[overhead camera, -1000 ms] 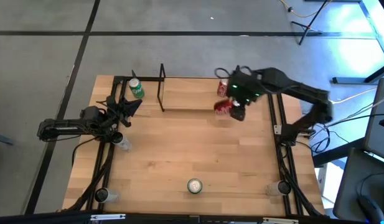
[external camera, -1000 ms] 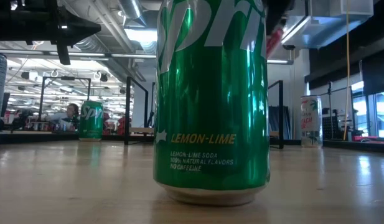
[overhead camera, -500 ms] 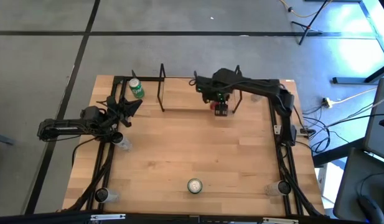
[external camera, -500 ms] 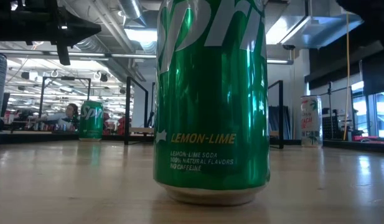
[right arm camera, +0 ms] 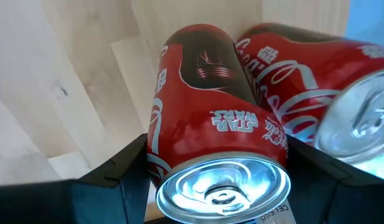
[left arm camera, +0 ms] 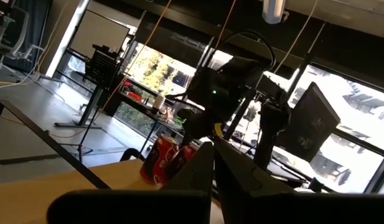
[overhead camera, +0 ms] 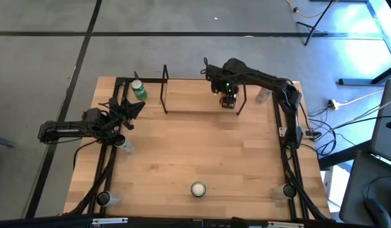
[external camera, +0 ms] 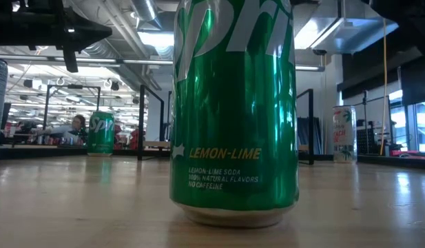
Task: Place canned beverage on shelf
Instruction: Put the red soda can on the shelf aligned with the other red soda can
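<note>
Now | right pincer (right arm camera: 216, 180) grips red can (right arm camera: 210, 124) over shelf (overhead camera: 195, 95) | left pincer (overhead camera: 133, 109) closed

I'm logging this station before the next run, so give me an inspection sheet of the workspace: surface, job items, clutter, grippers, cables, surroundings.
Surface: wooden table, bare in the middle.
Job's things: shelf at the far edge; red cola can in the right gripper, a second red can beside it.
Clutter: green soda can at the far left; another green can at the near edge; pale cans at the sides.
Grippers: right gripper over the shelf, shut on the can; left gripper shut, empty.
Cables: black cables off the table's right.
Surroundings: grey floor, monitors at right.
</note>
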Robot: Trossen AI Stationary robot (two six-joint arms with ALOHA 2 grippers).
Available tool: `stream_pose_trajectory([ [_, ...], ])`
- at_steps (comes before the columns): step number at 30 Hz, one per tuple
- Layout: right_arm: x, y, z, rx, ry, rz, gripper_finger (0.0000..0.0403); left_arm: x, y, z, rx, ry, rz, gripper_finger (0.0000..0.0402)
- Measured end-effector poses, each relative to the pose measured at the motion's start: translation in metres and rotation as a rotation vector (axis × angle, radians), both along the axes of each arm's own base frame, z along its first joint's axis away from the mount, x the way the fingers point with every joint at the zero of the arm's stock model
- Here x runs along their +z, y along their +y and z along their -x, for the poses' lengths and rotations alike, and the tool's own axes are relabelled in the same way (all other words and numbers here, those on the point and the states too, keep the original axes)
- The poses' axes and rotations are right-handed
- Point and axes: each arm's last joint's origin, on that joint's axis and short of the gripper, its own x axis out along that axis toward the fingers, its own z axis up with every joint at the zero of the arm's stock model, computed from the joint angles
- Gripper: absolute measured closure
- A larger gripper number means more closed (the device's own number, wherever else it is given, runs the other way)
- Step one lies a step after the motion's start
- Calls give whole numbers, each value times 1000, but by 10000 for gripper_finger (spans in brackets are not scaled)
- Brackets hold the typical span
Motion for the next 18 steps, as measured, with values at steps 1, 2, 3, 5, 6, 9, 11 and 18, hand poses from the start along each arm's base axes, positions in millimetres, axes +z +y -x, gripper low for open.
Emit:
stream_pose_trajectory([
  [1,0,-2,1,-5,2,2,143,0,0,0,0,1,0,392],
  [2,0,-4,2,-12,2,1,143,0,0,0,0,1,0,392],
  [3,0,-4,2,-14,-2,-5,143,0,0,0,0,1,0,392],
  [5,0,-7,4,-24,-6,-12,143,0,0,0,0,2,0,392],
  [6,-1,-7,3,-24,-5,-16,143,0,0,0,0,2,0,392],
  [9,-5,-8,3,-25,3,-25,143,0,0,0,1,2,0,392],
  [11,-10,-7,3,-20,24,-30,143,0,0,0,1,2,0,392],
  [18,-22,-4,8,-8,107,-16,143,0,0,0,6,2,1,392],
])
